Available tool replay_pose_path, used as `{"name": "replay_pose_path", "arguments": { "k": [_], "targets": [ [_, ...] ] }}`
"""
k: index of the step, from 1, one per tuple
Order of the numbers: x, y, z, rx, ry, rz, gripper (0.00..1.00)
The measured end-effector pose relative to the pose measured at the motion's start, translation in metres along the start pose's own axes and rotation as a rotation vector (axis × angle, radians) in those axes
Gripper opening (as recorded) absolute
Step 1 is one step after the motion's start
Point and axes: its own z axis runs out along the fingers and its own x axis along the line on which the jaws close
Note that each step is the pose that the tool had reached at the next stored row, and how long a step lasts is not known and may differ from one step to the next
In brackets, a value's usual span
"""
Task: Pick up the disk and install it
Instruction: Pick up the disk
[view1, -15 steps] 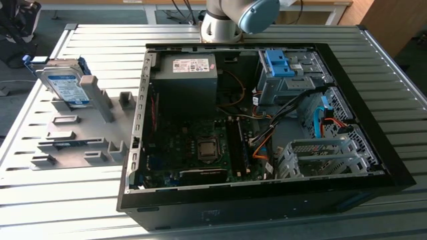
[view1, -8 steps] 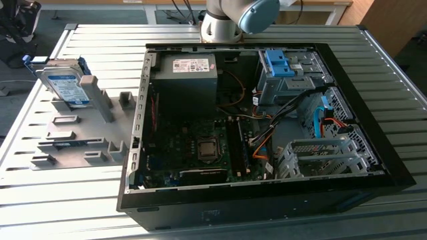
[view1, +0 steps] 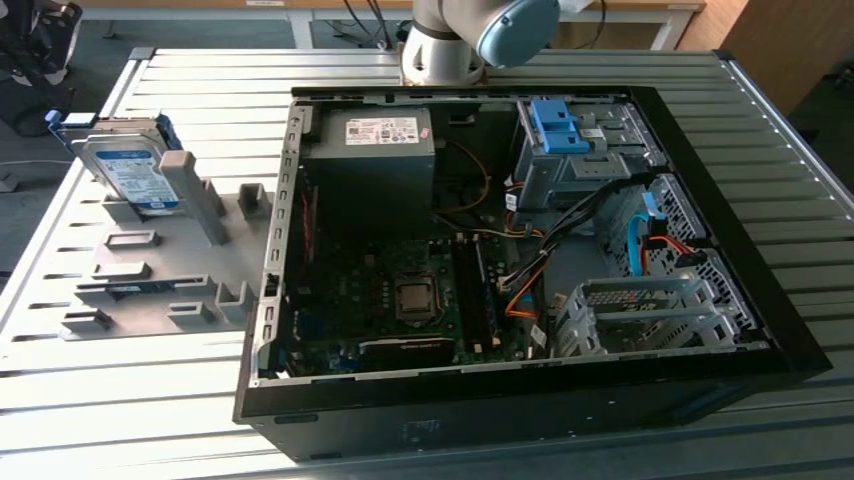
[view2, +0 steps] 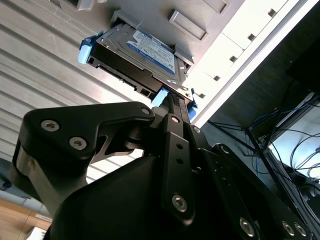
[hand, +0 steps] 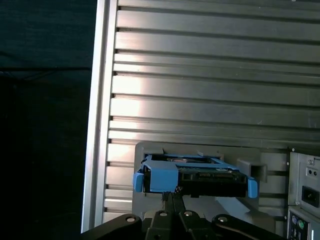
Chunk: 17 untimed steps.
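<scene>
The disk (view1: 130, 172), silver with a white-and-blue label and blue rails, stands on edge in a grey slotted holder (view1: 203, 205) on the table at the exterior view's left. In both wrist views the disk (view2: 150, 49) (hand: 195, 177) lies just beyond my gripper's black fingers. The gripper (view2: 172, 102) (hand: 169, 197) has its fingers pressed together with nothing between them, and it hangs apart from the disk without touching it. The robot arm (view1: 461, 35) shows at the far edge of the table.
An open computer case (view1: 274, 230) lies on the slatted metal table (view1: 134, 400), next to the holder. Inside are a grey power supply (view1: 384, 135), a blue latch piece (view1: 554, 125), cables and a metal drive cage (view1: 641, 310).
</scene>
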Motion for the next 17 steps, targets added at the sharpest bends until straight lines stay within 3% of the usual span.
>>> {"name": "replay_pose_path", "arguments": {
  "k": [17],
  "targets": [
    [0.0000,0.0000,0.0000,-0.0003,0.0007,-0.016,0.11]
  ]
}}
